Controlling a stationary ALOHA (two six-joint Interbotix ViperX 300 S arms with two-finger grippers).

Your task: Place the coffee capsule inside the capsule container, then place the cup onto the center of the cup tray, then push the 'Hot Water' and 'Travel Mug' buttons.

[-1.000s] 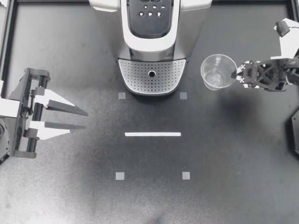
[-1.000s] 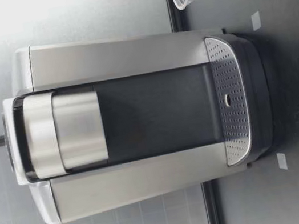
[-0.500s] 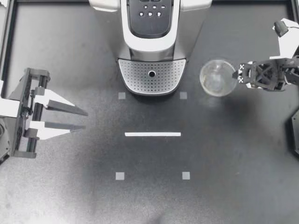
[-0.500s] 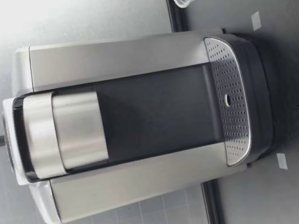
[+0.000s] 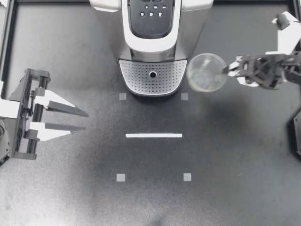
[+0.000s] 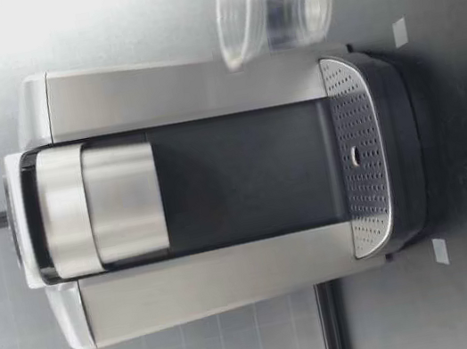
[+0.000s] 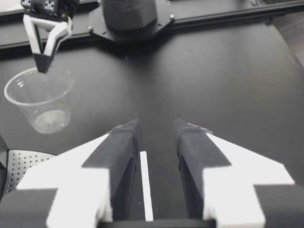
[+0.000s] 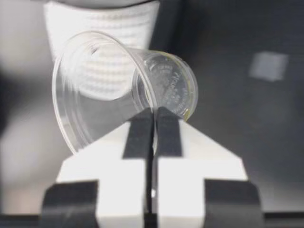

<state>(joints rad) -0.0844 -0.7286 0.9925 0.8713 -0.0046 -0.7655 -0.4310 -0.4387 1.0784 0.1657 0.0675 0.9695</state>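
Closer to the tray (image 5: 136, 77) than a second ago, the cup (image 5: 205, 71) hangs above the tabletop (image 5: 235, 155), our right tool (image 5: 225, 70) pinching its rim. Our left tool (image 5: 81, 120) rests spread.

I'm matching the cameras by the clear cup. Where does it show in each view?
Top view: cup beside the cup tray, in my right pincer.
Low view: beside the machine.
Left wrist view: far ahead.
Right wrist view: wall pinched.
Shared landmark: cup tray.

Cup (image 5: 206, 71) clear; coffee machine (image 5: 153, 44) silver, black (cup tray (image 5: 141, 77) dotted); table (image 5: 94, 188) black.
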